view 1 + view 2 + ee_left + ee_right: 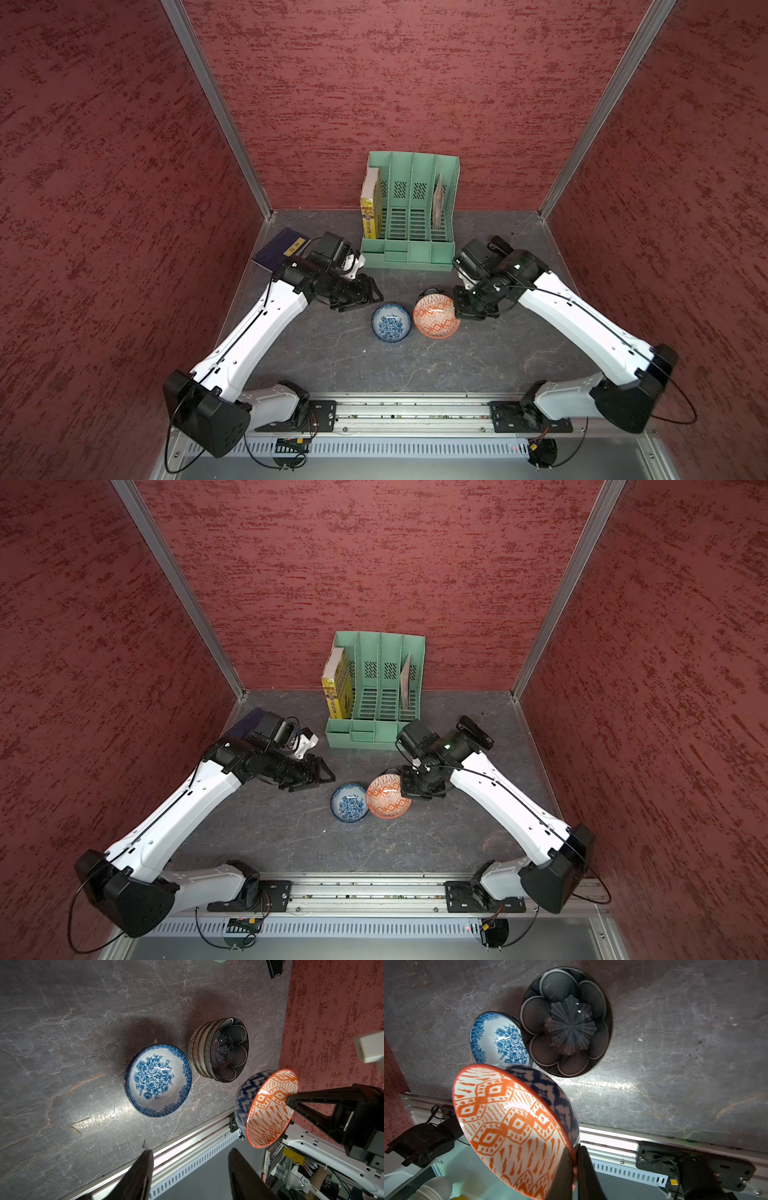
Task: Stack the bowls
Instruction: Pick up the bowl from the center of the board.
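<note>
Handling: glazed ceramic, rigid, slick, fairly weighty for the size, likely to chip under hard rim-to-rim contact. Grip at the rim, one finger inside, one outside.

At left: left hand (190, 1153), jaws apart, nothing between them, hovering over the bench (316, 353) near the blue-white floral bowl (391, 322). Upright on the bench, apparently nested in a second bowl, judging by the double rim in the left wrist view.

Next: stack of bowls (199, 1049) topped by the dark scalloped flower bowl (566, 1022), just beside the blue-white floral bowl; touching or not, cannot tell.

At right: orange-white diamond bowl (436, 320), off the bench, steeply tilted, raised near the stack. Held by the right hand (576, 1155), clamped on the rim. Level before lowering; seat gently, centred in the dark bowl.

Surroundings: dark notebook (282, 249) far left; green file rack (409, 245) with a yellow book (370, 216) at the back; small black item (498, 243) behind the right arm. All well apart from the bowls. Nearest obstruction: the blue-white floral bowl beside the stack.
</note>
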Available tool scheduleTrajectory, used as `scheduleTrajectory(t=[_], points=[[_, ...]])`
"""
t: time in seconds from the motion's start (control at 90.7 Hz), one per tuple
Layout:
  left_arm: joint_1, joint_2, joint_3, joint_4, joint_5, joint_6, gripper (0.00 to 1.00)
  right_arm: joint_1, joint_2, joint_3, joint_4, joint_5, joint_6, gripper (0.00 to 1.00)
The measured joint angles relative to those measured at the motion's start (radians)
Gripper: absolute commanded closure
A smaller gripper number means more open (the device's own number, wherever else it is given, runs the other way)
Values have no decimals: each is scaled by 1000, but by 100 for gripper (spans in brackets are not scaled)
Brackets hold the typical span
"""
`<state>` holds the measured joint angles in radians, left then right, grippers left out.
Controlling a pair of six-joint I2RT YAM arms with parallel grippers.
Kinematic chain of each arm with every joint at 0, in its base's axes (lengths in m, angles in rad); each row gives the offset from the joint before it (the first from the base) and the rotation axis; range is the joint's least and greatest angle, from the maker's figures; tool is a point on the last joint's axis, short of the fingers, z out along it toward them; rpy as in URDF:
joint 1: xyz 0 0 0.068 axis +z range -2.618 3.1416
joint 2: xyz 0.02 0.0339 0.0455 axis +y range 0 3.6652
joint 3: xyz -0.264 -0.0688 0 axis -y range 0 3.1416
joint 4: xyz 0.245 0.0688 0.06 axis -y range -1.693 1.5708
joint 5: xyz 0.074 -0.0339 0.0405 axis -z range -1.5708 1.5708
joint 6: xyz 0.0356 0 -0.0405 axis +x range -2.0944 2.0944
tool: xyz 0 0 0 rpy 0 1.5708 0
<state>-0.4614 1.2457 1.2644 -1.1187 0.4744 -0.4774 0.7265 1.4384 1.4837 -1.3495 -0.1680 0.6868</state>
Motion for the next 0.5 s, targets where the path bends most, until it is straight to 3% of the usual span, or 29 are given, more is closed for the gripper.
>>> scheduleTrajectory(t=[0.253,0.496], points=[[-25,13,0,-11,-1,0,47,74,197,150,69,-30,-11,100],[-49,34,-4,-18,-17,6,60,113,291,227,98,-55,-25,100]])
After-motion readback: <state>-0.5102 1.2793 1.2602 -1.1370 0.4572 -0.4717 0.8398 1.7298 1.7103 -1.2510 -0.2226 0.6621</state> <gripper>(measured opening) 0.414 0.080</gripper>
